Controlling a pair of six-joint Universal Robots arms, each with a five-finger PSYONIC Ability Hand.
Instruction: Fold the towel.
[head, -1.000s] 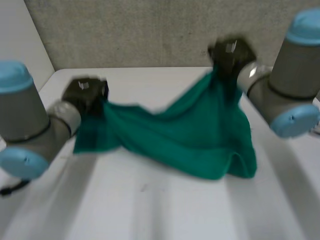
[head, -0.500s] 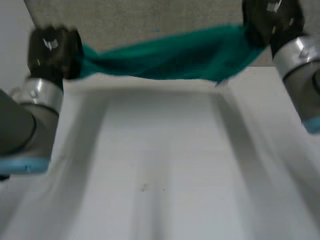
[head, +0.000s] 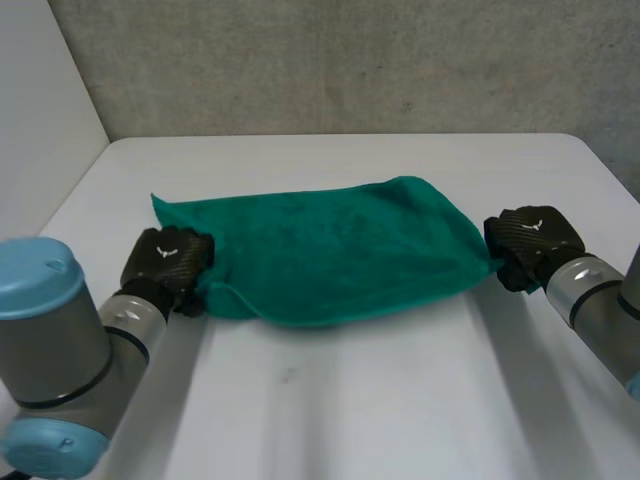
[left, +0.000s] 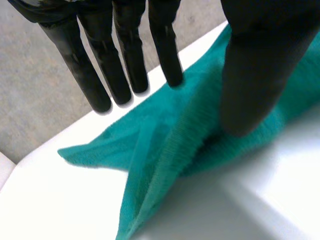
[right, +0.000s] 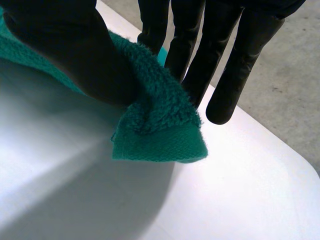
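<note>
A flat white bench (head: 330, 400) with a smooth, matte top fills the near part of the room. Its far edge runs straight, and its far right corner is rounded. Directly behind it stands a grey speckled wall (head: 350, 60) with a rough, concrete-like finish, meeting the bench along that far edge. At the left, a plain white side panel (head: 45, 110) rises beside the bench and joins the grey wall at a slanted seam. The light is soft and even over the bench top, which looks brightest in the left wrist view. In the right wrist view a grey speckled surface (right: 285, 70) lies beyond the bench's rounded corner; whether it is wall or floor cannot be told.
</note>
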